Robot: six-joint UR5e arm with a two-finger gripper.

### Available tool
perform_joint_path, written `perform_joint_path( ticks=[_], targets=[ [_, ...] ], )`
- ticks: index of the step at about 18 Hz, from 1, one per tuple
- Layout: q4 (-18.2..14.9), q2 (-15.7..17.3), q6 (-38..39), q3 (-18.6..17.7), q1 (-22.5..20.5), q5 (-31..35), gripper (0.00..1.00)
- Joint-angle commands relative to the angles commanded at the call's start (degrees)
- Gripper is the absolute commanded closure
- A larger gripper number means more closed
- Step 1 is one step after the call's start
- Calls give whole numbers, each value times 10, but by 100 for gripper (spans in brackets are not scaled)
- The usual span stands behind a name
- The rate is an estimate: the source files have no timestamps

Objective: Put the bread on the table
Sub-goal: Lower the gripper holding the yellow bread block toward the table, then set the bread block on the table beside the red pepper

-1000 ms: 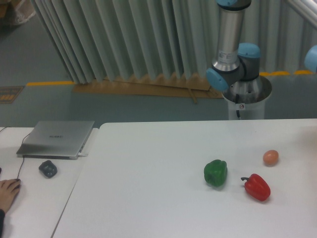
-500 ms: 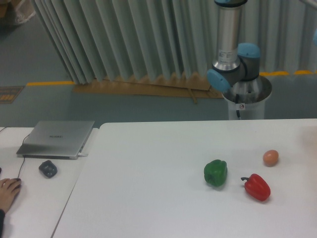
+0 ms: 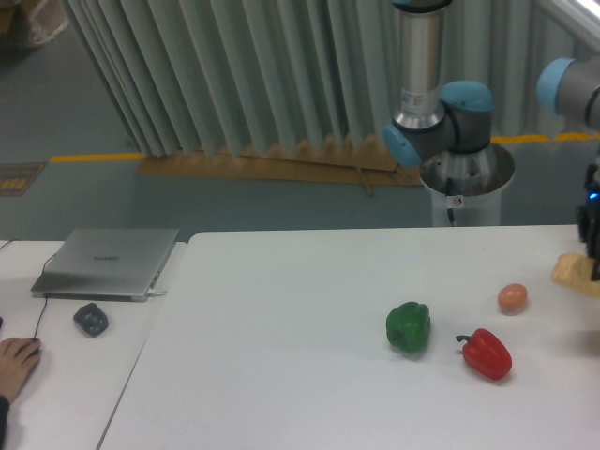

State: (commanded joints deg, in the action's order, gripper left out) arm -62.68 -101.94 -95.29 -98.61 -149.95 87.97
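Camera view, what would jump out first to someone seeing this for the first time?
Probably the red pepper and green pepper, bright against the white table, with a small egg just behind them. At the far right edge, the gripper comes into view with the bread, partly cut off. A closed laptop sits on the side desk at left.

Table: smooth matt white top. Bread: pale tan, rough dry crust. Green pepper and red pepper: glossy, plastic-looking skins. Egg: smooth, dull orange-brown. Laptop: brushed grey metal lid. Arm: satin silver tube, blue plastic joint caps. Curtain: matt ribbed panels.
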Motion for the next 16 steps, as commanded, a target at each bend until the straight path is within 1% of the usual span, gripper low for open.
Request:
perform_joint_path(
  ticks=[2,5,6,7,8,10,11,12,13,14,15,16],
  targets=[
    [26,-27,26,0,21,25,74],
    [44,-51,41,5,34,53,73],
    [48,-56,41,6,35,55,65],
    [49,-59,41,6,35,55,62],
    [49,-59,41,6,35,55,57],
    [49,-60,41,7,35,55,43],
    [49,-61,41,9,35,55,38],
    [49,-62,41,10,35,55,28],
    [49,-62,41,11,35,55,27],
    [49,-62,41,11,35,55,21],
    [49,-62,41,11,35,55,15],
    [48,-59,41,12,34,55,5]
  ],
)
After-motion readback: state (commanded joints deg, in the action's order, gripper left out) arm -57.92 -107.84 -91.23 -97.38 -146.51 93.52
